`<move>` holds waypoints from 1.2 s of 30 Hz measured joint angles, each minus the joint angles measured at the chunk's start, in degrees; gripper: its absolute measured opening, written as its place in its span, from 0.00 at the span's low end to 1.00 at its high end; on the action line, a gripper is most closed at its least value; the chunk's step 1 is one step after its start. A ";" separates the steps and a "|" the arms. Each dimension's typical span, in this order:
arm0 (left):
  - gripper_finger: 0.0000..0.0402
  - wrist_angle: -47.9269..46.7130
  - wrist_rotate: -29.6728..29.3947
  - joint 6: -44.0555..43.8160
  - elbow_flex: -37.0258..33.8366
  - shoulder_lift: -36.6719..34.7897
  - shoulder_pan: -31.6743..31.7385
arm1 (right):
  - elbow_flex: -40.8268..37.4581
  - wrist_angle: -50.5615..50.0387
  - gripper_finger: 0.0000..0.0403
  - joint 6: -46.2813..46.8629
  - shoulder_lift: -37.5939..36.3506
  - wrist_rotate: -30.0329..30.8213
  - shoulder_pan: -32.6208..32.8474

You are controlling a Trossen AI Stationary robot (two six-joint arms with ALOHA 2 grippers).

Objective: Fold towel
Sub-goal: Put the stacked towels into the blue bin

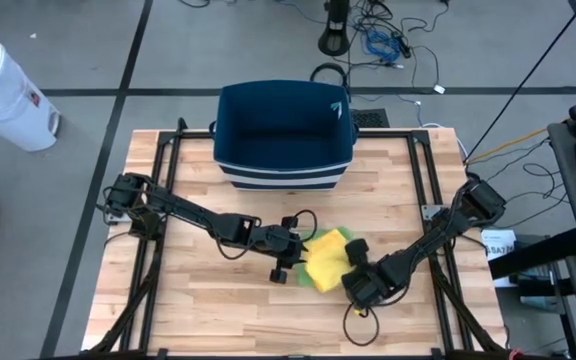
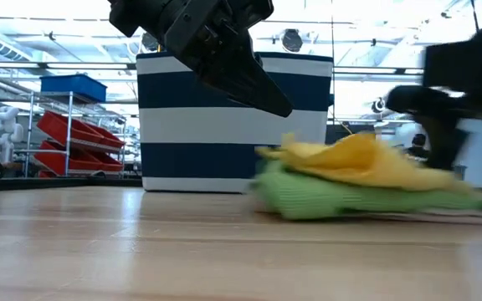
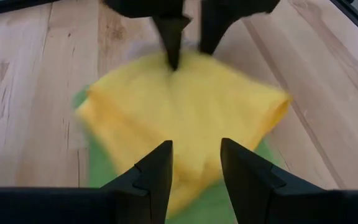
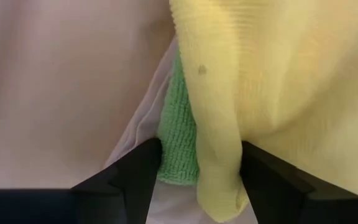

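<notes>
A yellow towel lies crumpled on top of a green towel near the middle of the wooden table; a pale cloth layer shows under the green one. My left gripper is open and hovers just above the pile's left end, with nothing between its fingers. My right gripper is open and points steeply down at the pile's right side. Its fingers straddle the edges of the yellow and green towels. My right gripper comes from above with its open fingers on either side of the yellow towel's hanging edge and the green edge beside it. One fingertip stands at the yellow towel's surface; whether it touches, I cannot tell.
A navy bin with white stripes stands at the table's far side, behind the towels. Bare wood lies to the left and toward the near edge. Black frame rails run along the table's sides. A white bucket stands on the floor beyond the table.
</notes>
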 joint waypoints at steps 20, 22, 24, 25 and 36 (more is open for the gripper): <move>0.35 -0.02 2.04 -0.02 -0.02 0.00 0.00 | -0.18 7.30 0.42 -12.77 -2.97 6.55 -5.32; 0.35 0.05 2.36 -0.02 -0.02 0.00 0.00 | -0.18 7.10 0.42 -12.75 -2.97 6.53 -5.32; 0.35 0.14 2.40 -0.02 -0.02 0.00 0.00 | -0.18 7.15 0.42 -12.77 -2.97 6.47 -5.32; 0.35 0.28 2.40 -0.03 -0.02 0.00 0.00 | -0.18 7.15 0.42 -12.76 -2.99 6.45 -5.32; 0.35 1.42 2.40 -0.48 -0.02 0.24 -1.88 | -0.13 7.17 0.15 -11.24 -3.05 6.25 -5.54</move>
